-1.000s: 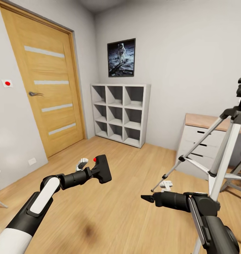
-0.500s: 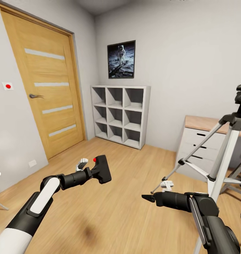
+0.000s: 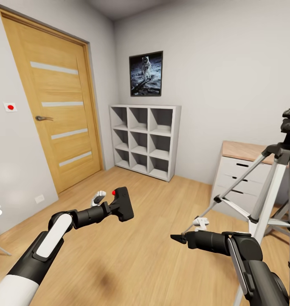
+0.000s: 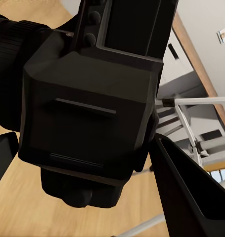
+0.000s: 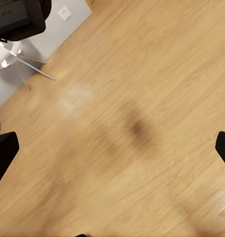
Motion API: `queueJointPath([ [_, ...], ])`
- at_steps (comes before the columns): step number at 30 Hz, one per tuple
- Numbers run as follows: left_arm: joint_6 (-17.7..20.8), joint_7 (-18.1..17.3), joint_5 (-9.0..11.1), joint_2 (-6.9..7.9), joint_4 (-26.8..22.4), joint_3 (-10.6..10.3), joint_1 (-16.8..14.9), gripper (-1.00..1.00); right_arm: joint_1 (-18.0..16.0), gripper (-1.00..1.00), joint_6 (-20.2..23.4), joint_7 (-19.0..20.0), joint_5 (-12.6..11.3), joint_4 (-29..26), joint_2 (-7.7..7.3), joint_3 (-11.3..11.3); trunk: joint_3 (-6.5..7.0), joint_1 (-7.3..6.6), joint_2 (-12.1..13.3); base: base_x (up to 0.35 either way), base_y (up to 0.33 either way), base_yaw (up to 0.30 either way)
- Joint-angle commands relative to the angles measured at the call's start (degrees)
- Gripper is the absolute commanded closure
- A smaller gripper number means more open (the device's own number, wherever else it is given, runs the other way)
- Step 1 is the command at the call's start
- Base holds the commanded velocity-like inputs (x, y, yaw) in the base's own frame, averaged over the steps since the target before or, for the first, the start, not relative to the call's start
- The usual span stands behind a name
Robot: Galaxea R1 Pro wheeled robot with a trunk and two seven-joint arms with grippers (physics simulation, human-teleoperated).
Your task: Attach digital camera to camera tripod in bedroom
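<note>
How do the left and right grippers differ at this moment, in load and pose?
The left gripper is shut on the digital camera, red button up; the right gripper holds nothing, its jaws open over bare floor in the right wrist view. The left gripper sits further from the camera tripod; the right gripper is close beside a tripod leg. Both are black and raised above the wood floor.

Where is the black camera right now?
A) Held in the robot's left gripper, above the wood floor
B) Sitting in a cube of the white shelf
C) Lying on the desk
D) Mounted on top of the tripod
A: the camera, its red button on top, sits clamped in the left gripper over the floor, well apart from the tripod at the right.
</note>
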Motion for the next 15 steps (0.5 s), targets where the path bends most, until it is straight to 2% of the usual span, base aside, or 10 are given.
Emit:
queueJointPath([
  [1, 0.1, -0.4, -0.3, 0.04, 0.0, 0.0, -0.1, 1.0, -0.1, -1.0, 0.2, 0.6, 0.6, 0.0, 0.01, -0.1, 0.12, -0.23, 0.4, 0.0, 0.0, 0.0],
  [6, -0.3, 1.1, -0.7, -0.2, 1.6, -0.1, -0.1, 1.0, -0.1, -1.0, 0.2, -0.2, 0.7, 1.2, 0.04, 0.1, 1.02, -1.33, 2.4, 0.0, 0.0, 0.0],
  [10, -0.2, 4.1, -2.5, 0.14, 6.0, 0.2, 0.0, 1.0, -0.1, -1.0, 0.2, -3.3, 3.1, 5.3, 0.38, 0.3, 1.74, -2.21, 4.0, 0.0, 0.0, 0.0],
  [11, 0.0, 7.0, -3.8, 1.53, 8.9, 0.3, 0.0, 1.0, -0.1, -1.0, 0.2, -6.9, 6.2, 12.0, 0.68, 0.4, 1.92, -2.43, 4.4, 0.0, 0.0, 0.0],
  [15, 0.0, 8.4, -4.4, 3.23, 12.6, 0.1, 0.0, 1.0, -0.1, -1.0, -3.3, -8.7, 8.3, 19.5, 0.52, 0.3, 2.64, -3.31, 6.0, 0.0, 0.0, 0.0],
])
